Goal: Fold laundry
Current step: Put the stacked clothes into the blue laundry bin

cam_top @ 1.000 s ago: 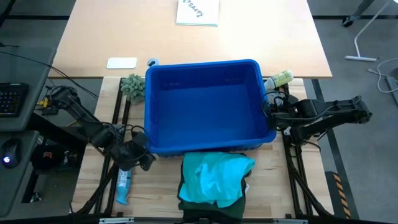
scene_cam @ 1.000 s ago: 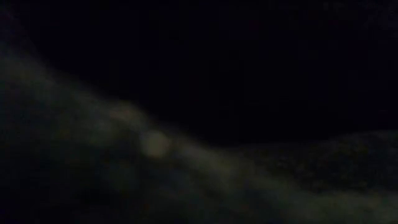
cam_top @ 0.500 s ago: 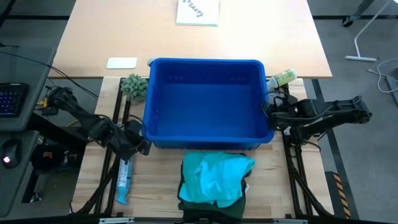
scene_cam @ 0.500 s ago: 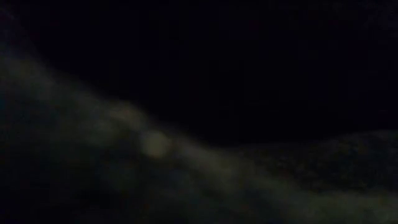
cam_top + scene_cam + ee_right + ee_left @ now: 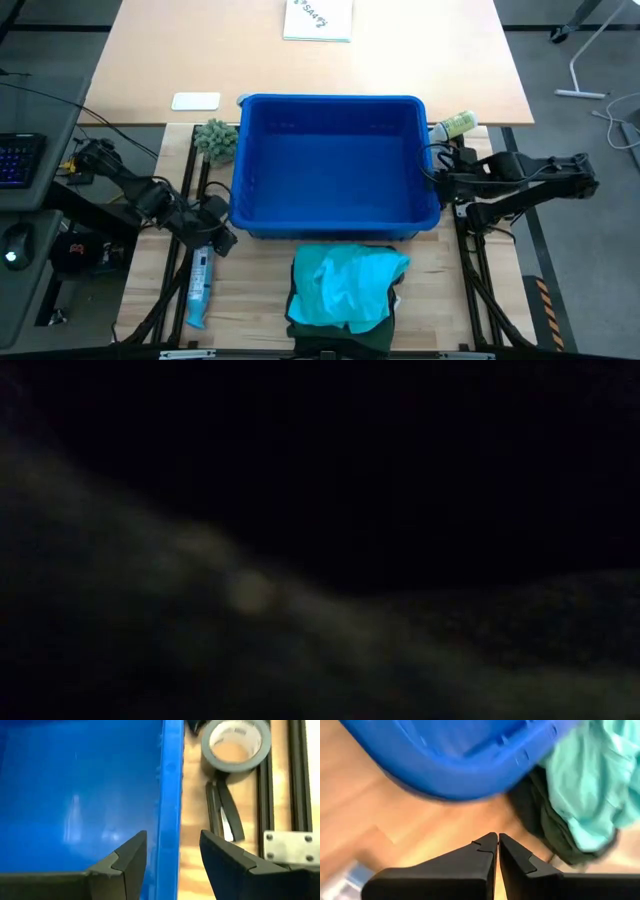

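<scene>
Since the earlier frames, the blue bin has been shifted away from the laundry and squared up, and the left claw has moved along with it, still close by the bin's near-left corner. That claw is now seen clenched on nothing, well above the tabletop, with a blue-and-white packet just beside it. Next across, the laundry lies heaped at the near edge — a turquoise piece on top of a dark green one — just in front of the bin. Farther right, the right claw is set astride the bin's right wall, fingers parted on either side, not seen to be pressing it. The heap is judged nearer the left claw — off to that claw's right, with no clear long axis.
</scene>
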You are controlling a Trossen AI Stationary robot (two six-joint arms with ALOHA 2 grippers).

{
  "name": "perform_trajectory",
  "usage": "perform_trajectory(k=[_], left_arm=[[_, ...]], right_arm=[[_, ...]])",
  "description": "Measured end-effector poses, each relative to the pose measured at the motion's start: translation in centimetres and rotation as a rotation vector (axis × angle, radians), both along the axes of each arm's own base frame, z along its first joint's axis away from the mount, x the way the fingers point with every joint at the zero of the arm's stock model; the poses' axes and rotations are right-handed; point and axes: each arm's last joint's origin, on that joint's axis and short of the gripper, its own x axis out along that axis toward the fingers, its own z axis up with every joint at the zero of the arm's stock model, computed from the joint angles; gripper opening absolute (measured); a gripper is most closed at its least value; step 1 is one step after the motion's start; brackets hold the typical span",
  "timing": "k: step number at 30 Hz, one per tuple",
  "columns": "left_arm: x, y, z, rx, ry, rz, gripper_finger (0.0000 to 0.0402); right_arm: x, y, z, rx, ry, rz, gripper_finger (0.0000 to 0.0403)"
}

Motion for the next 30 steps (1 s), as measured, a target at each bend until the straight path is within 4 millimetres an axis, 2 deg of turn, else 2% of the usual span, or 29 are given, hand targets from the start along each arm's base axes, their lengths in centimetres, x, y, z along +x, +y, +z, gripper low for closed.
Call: perform_trajectory(k=[3, 6, 9, 13, 17, 20, 24, 27, 30], left_arm=[[-0.5, -0.1, 1.0, -0.158, -0.041, -0.075, 0.0002], [-0.6, -0.6, 2.2, -0.313, -0.12, -0.135, 0.0011], [-0.6, -1.0, 2.5, -0.349, -0.138, -0.148, 0.0028], [-0.2, -2.4, 0.7, -0.35, -0.058, -0.109, 0.0063], [0.6, -5.1, -1.7, -0.419, -0.008, -0.107, 0.0107], [0.9, -7.8, -3.8, -0.506, 0.011, -0.117, 0.0138], [1.0, -10.1, -6.3, -0.586, 0.046, -0.095, 0.0171], [0.8, -10.2, -7.6, -0.589, 0.054, -0.051, 0.019], [0.7, -9.4, -8.5, -0.557, 0.008, 0.023, 0.0205]], right_arm=[[0.1, 0.3, 0.3, 0.078, 0.02, 0.102, 0.0165], [0.5, 1.0, 0.7, 0.234, 0.023, 0.313, 0.0165], [1.1, 2.4, 0.7, 0.4, 0.008, 0.479, 0.0165], [1.6, 5.1, -0.2, 0.48, 0.087, 0.592, 0.0165], [2.1, 8.8, -2.5, 0.557, 0.125, 0.657, 0.0165], [1.7, 11.7, -5.1, 0.647, 0.142, 0.636, 0.0165], [0.6, 14.8, -8.7, 0.752, 0.032, 0.451, 0.0165], [0.9, 16.5, -10.4, 0.819, -0.24, 0.341, 0.0165], [2.0, 16.9, -11.6, 0.874, -0.352, 0.327, 0.0165]])
